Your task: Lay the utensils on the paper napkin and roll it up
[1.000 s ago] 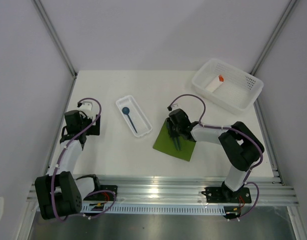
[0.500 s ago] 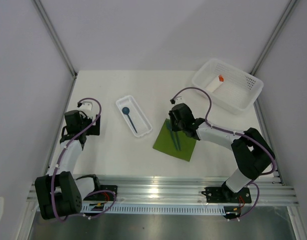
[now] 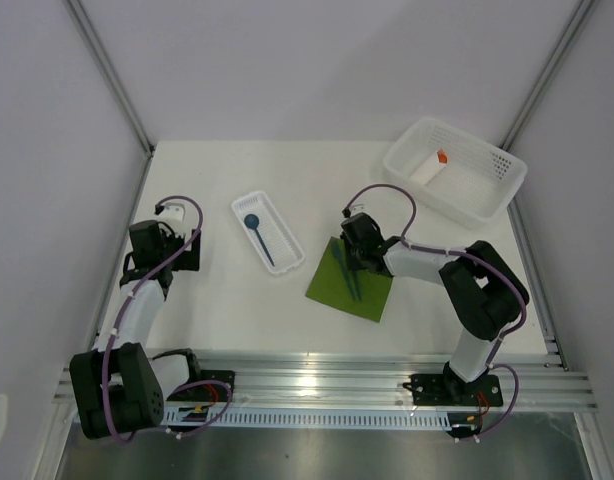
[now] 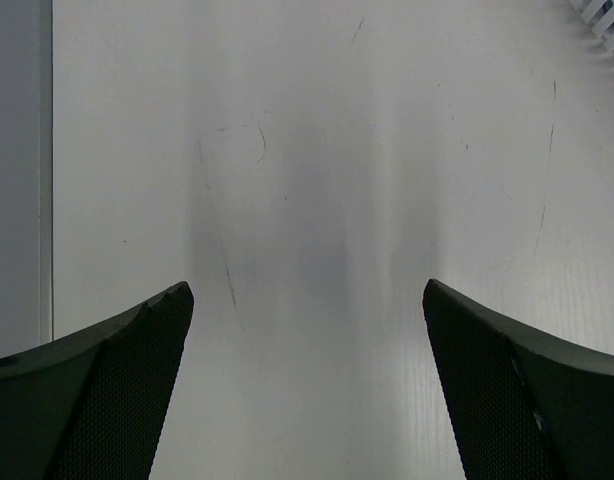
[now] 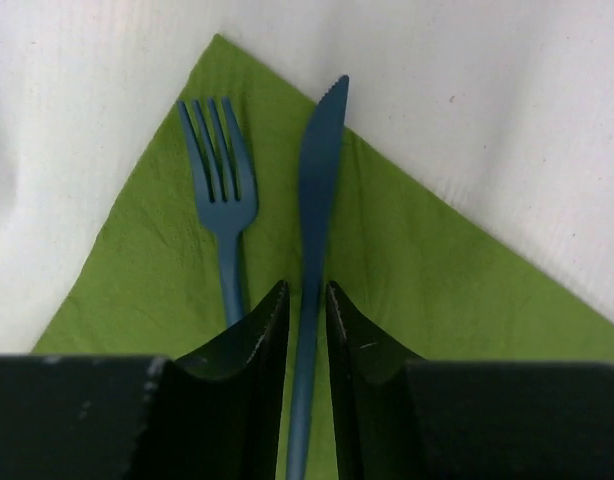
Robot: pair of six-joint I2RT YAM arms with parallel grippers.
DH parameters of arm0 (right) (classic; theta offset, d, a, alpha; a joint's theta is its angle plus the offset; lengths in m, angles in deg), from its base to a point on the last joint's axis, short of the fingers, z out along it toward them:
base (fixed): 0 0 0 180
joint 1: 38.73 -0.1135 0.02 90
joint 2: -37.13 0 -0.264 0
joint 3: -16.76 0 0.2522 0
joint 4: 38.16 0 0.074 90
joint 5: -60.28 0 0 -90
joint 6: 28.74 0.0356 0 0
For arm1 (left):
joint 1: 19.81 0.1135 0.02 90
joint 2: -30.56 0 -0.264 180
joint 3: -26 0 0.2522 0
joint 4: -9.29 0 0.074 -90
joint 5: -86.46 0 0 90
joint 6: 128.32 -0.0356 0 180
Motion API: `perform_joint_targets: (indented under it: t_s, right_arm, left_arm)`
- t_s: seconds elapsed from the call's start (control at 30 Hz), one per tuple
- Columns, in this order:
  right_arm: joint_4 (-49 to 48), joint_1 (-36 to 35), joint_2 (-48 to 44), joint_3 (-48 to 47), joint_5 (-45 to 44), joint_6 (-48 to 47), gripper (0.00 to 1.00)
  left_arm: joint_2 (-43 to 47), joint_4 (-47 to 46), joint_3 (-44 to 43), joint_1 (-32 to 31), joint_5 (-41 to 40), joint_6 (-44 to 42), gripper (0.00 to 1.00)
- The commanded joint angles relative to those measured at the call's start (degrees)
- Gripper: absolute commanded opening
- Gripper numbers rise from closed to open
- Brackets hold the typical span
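Observation:
The olive-green paper napkin [image 3: 375, 298] [image 5: 437, 290] lies as a diamond in front of the right arm. On it, side by side, rest a blue fork [image 5: 219, 170] and a blue knife [image 5: 320, 170]; the knife's tip pokes past the napkin's edge. My right gripper [image 3: 351, 260] [image 5: 306, 288] hovers over the napkin's far corner, jaws only slightly apart, astride the knife's handle with a thin gap showing beside it. A blue spoon [image 3: 257, 232] lies in the narrow white tray [image 3: 239, 205]. My left gripper [image 3: 185, 250] [image 4: 307, 288] stands wide open over bare table, holding nothing.
A white basket [image 3: 487, 195] at the back right holds a white piece with an orange tip [image 3: 432, 165]. The tray's corner [image 4: 609, 15] shows at the top right of the left wrist view. Grey walls close in both sides of the table.
My right gripper rose and pulled back from the napkin, then came down again. Fork and knife stayed where they lay. The left arm has not moved.

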Motion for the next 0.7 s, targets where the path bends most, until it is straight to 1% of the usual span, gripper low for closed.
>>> perform_joint_targets:
  t_s: [0.0,0.03,0.1,0.13,0.23,0.3,0.33,0.43,0.67]
  right_arm:
    - [-0.59,0.16,1.53,-1.73,0.28,0.5,0.24]
    - [-0.68,0.25,1.71,-1.73,0.28,0.67,0.23]
    - [-0.68,0.16,1.97,-1.73,0.19,0.76,0.18]
    - [-0.68,0.16,1.89,-1.82,0.02,0.85,0.14]
    - [-0.42,0.16,1.36,-1.91,-0.16,0.5,0.1]
    - [0.37,0.16,0.92,-2.34,-0.25,0.41,0.09]
    - [0.72,0.25,0.74,-2.61,-0.42,0.33,0.09]
    - [1.08,0.07,-0.4,-2.87,-0.86,0.24,0.08]
    - [1.95,-1.59,-3.47,-3.84,-3.06,-0.2,0.07]
  left_arm:
    - [-0.21,-0.15,-2.21,0.56,0.91,-1.08,0.99]
    - [-0.21,-0.15,-2.21,0.56,0.83,-1.08,1.0]
    - [-0.38,-0.15,-2.21,0.56,0.83,-1.26,0.99]
    - [-0.38,-0.06,-2.29,0.56,0.83,-1.17,0.99]
    - [-0.47,0.9,-2.56,0.56,1.35,-1.17,0.99]
    - [-0.3,3.44,-3.7,0.56,2.66,-1.43,0.99]
    - [-0.12,4.5,-4.05,0.56,4.67,-1.52,0.99]
    - [0.49,5.92,-4.67,0.56,7.15,-1.87,1.0]
    - [-0.21,5.48,-4.4,0.56,6.89,-1.96,1.0]
